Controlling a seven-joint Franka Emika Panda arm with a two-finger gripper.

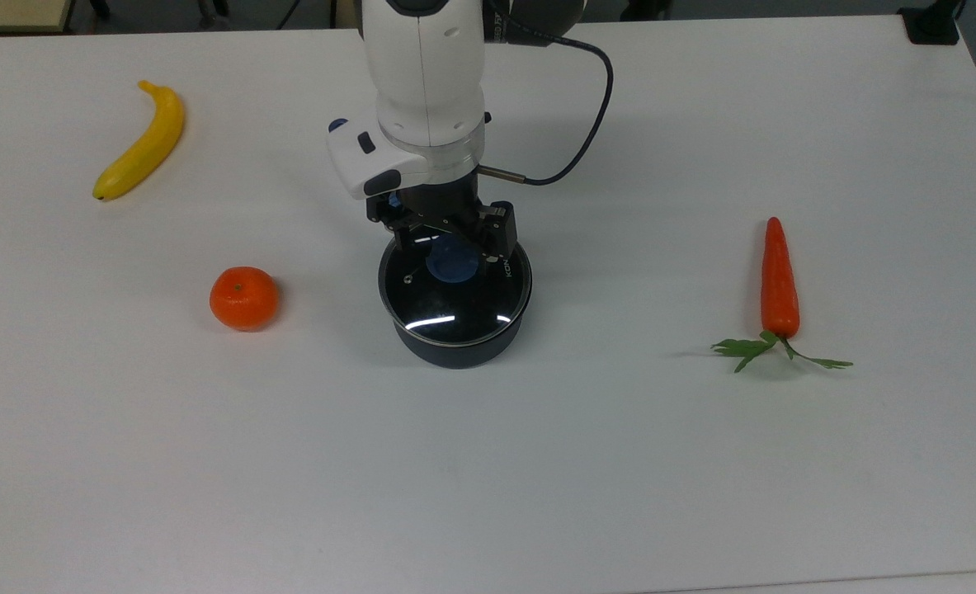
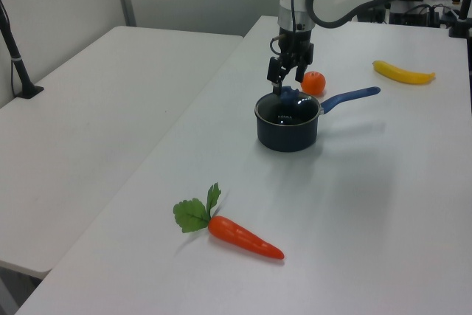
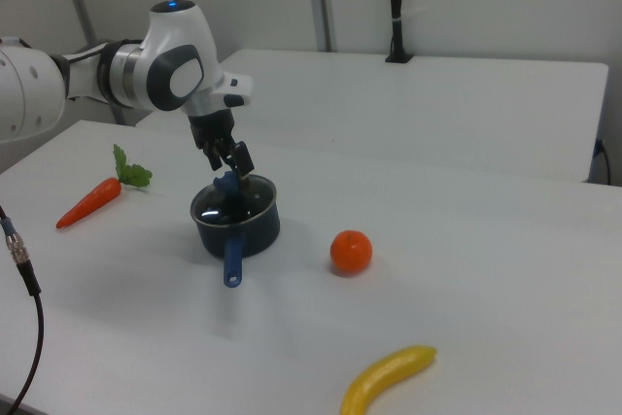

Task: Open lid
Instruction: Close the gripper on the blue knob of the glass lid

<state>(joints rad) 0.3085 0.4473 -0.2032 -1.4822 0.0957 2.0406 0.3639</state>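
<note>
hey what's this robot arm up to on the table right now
The gripper hangs open just above the blue knob of the glass lid, which sits on the dark saucepan. The fingers flank the knob without gripping it. A banana, an orange and a carrot lie untouched around it.

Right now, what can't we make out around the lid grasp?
- Whether the pincer touches the round blue knob: top view, arm overhead blocks the gap.
- Long blue handle of the dark blue saucepan: top view, hidden under the arm.
- Clear glass lid seating on the rim: left view, too small.
</note>
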